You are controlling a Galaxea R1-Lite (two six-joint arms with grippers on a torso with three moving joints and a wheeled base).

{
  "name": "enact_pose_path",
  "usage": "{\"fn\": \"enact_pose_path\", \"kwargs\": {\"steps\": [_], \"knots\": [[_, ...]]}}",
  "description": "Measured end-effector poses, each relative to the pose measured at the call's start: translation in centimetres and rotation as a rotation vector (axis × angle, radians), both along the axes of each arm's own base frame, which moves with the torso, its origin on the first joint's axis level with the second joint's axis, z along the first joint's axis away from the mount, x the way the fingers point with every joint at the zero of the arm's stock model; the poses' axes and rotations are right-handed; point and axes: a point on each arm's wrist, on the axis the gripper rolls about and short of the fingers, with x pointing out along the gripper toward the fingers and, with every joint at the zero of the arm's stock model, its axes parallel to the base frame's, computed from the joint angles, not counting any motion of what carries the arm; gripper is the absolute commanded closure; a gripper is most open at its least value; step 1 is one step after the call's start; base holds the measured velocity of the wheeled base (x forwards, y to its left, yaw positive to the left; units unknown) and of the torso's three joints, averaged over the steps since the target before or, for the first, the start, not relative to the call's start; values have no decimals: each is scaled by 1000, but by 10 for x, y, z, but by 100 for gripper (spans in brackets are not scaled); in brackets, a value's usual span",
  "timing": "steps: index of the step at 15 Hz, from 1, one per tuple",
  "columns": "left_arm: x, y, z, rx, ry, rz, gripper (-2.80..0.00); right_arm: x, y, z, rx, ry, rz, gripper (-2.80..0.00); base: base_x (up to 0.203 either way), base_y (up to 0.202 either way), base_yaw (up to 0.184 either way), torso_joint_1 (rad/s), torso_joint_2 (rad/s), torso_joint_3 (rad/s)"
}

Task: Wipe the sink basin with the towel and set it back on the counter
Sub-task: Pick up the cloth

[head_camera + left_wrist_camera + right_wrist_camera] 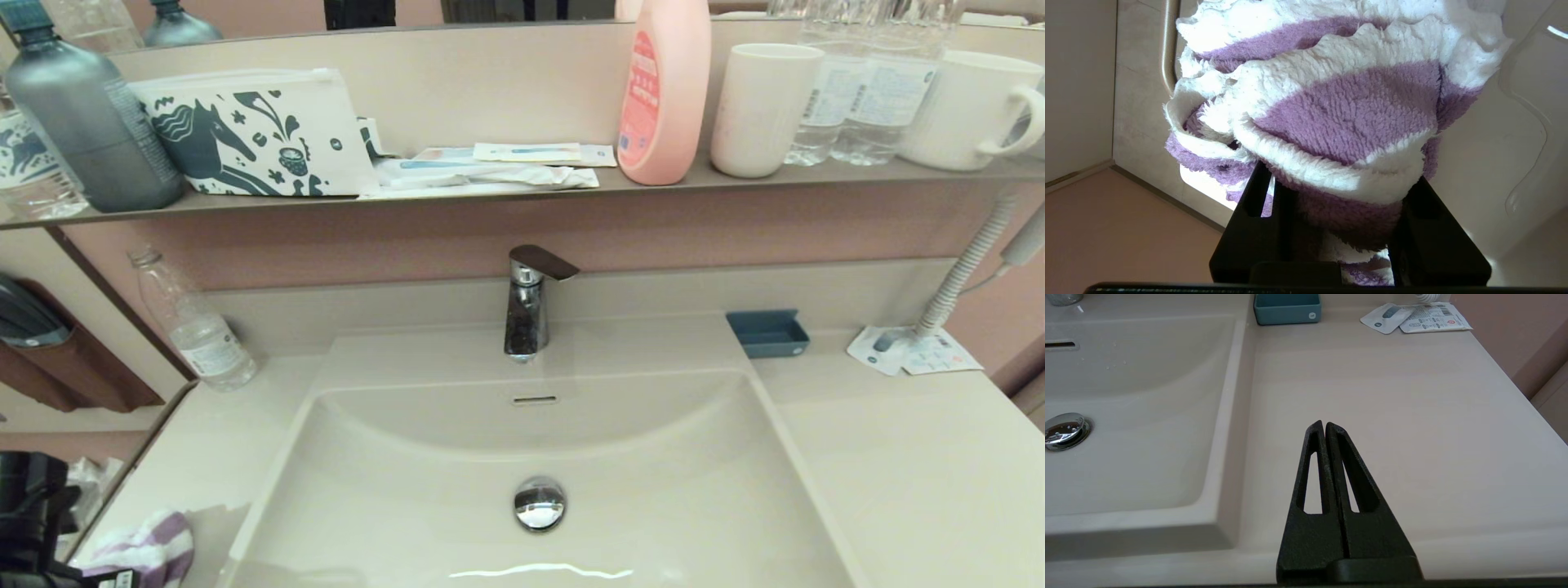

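One towel (1347, 110) is bunched between the fingers of the left gripper (1331, 192), low over the counter (898, 457) left of the one sink basin (392, 490). The right gripper (1325, 424), fingers pressed together and empty, hovers above the counter's right side.

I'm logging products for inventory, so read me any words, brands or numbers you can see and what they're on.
None can be read.
Pink bottle: red label, print too blurred.
Water bottles: label text too small.
Sachets: print too small.
White pouch: horse drawing only, no words.
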Motion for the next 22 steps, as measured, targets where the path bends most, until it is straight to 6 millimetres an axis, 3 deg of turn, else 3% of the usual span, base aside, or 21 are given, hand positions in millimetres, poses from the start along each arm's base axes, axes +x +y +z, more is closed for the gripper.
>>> {"fn": "enact_pose_path", "kwargs": {"steps": [3, 6, 12, 16, 22], "knots": [[-7, -3, 13, 46, -63, -26, 0, 0, 0, 0, 0, 0, 0, 0, 0, 0, 0, 0, 0, 0], [-14, -7, 40, 145, -157, -107, 0, 0, 0, 0, 0, 0, 0, 0, 0, 0, 0, 0, 0, 0], [-45, -26, 114, 247, -353, -181, 0, 0, 0, 0, 0, 0, 0, 0, 0, 0, 0, 0, 0, 0], [-67, -38, 153, 278, -494, -207, 0, 0, 0, 0, 0, 0, 0, 0, 0, 0, 0, 0, 0, 0], [-65, -55, 175, 102, -700, -281, 0, 0, 0, 0, 0, 0, 0, 0, 0, 0, 0, 0, 0, 0]]}}
